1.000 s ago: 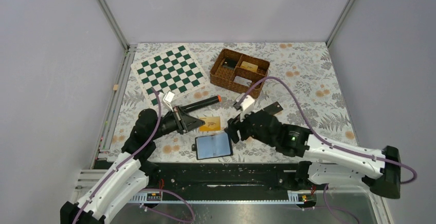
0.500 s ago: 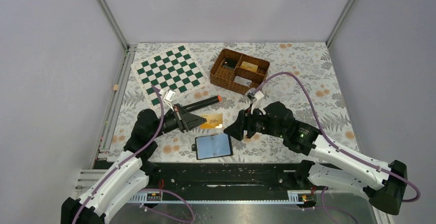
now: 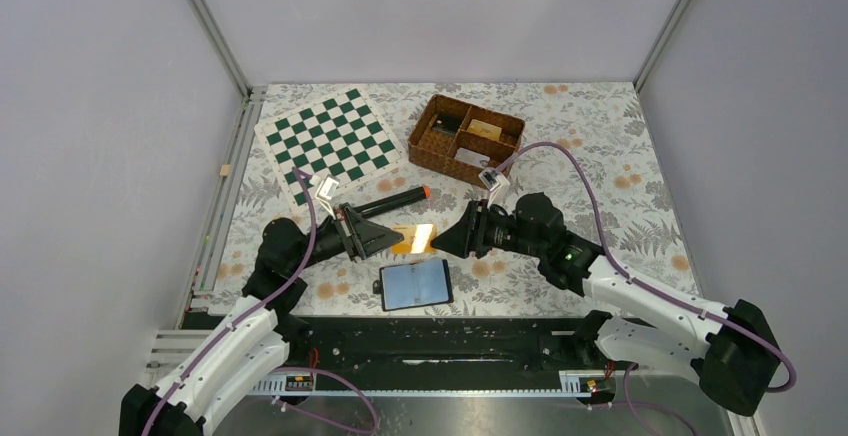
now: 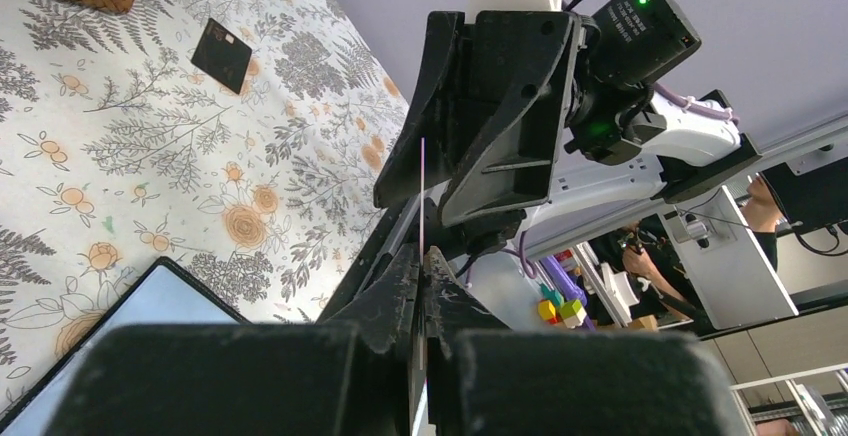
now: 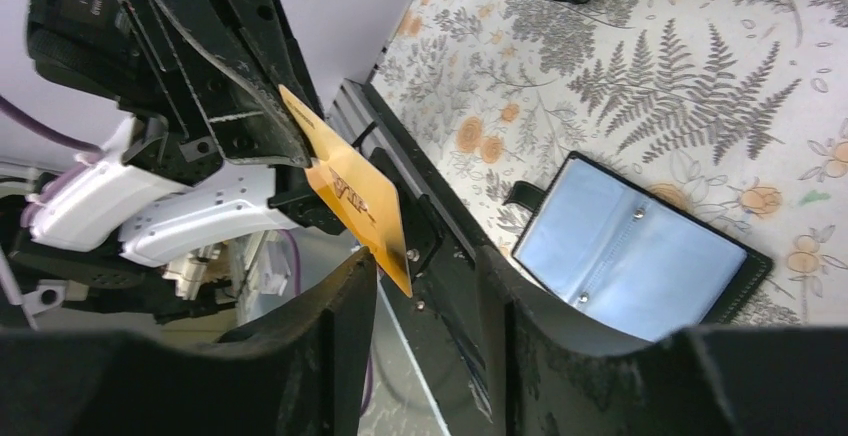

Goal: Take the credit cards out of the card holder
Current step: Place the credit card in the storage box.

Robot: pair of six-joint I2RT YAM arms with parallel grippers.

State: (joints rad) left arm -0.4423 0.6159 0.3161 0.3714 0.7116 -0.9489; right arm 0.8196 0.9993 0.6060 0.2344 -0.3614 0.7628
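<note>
My left gripper [image 3: 392, 241] is shut on the orange-yellow credit card [image 3: 416, 238] and holds it above the table, just behind the card holder. The card holder [image 3: 415, 284] lies open and flat, its blue-grey panels up. My right gripper [image 3: 441, 246] is open and faces the left one. In the right wrist view the card [image 5: 350, 191] has its lower corner between my right gripper's [image 5: 425, 296] open fingers, touching neither. In the left wrist view the card shows edge-on [image 4: 423, 196]. The dark credit card [image 4: 222, 54] lies flat on the table; the top view hides it behind the right arm.
A brown wicker basket [image 3: 437, 148] with compartments stands at the back. A green and white chessboard [image 3: 332, 143] lies at the back left. A black cylinder with an orange tip [image 3: 390, 200] lies just behind the left gripper. The table's near edge rail [image 3: 440, 341] runs close below the card holder.
My right gripper has swung left and turned to face the left gripper, closing in on the orange card. The left gripper has raised and tilted the card slightly.
</note>
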